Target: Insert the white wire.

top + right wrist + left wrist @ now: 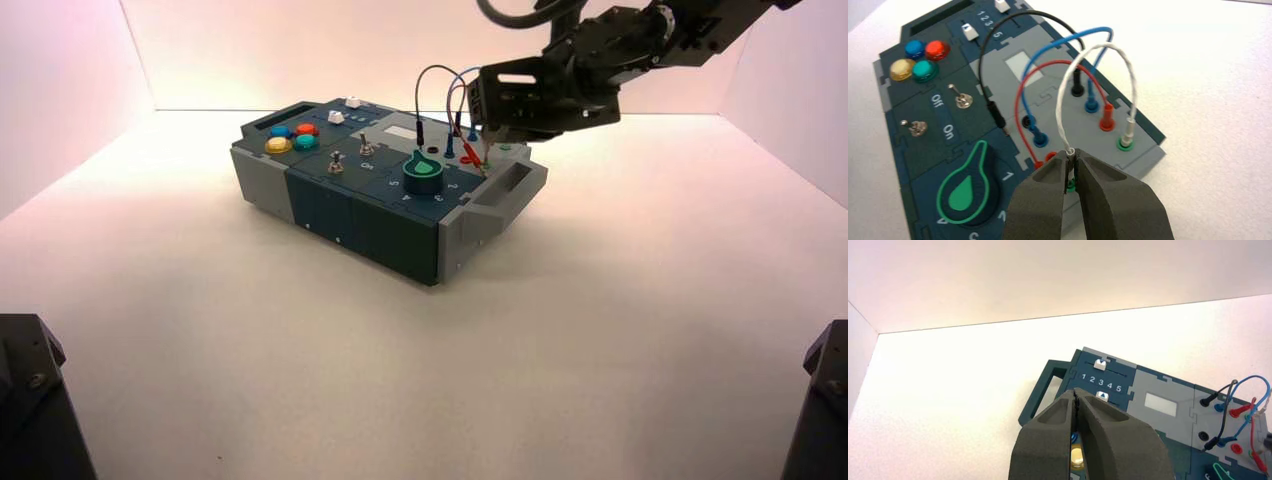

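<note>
Pale walls (pixel 300 50) and a bright tabletop (pixel 250 360) surround the box (pixel 1048 115), which you find turned at an angle. Your right gripper (pixel 1071 155) is over the socket end, its fingers closed on one pale plug of the white wire (pixel 1059 100). From that grip the wire arches up and over to its other pale plug (pixel 1128 131), which stands in the farther green socket (pixel 1125 145). Directly beneath the gripper is the nearer green socket (pixel 1071 186); whether the held tip has entered it, you cannot confirm. Your left gripper (pixel 1075 395) waits well apart, over the slider end, fingers together and empty.

The step in hand is judged to be seating this second plug. You should centre the tip over the green ring, bring the plug upright, and press straight down along its axis until the collar meets the ring. Keep the grip firm, as a slim plug may tilt or slip. Note the red wire (pixel 1021 100) just beside the gripper: its near plug could be nudged by your fingers. Avoid pulling the arch sideways, which might loosen the far plug. Release only once the plug sits firmly.
</note>
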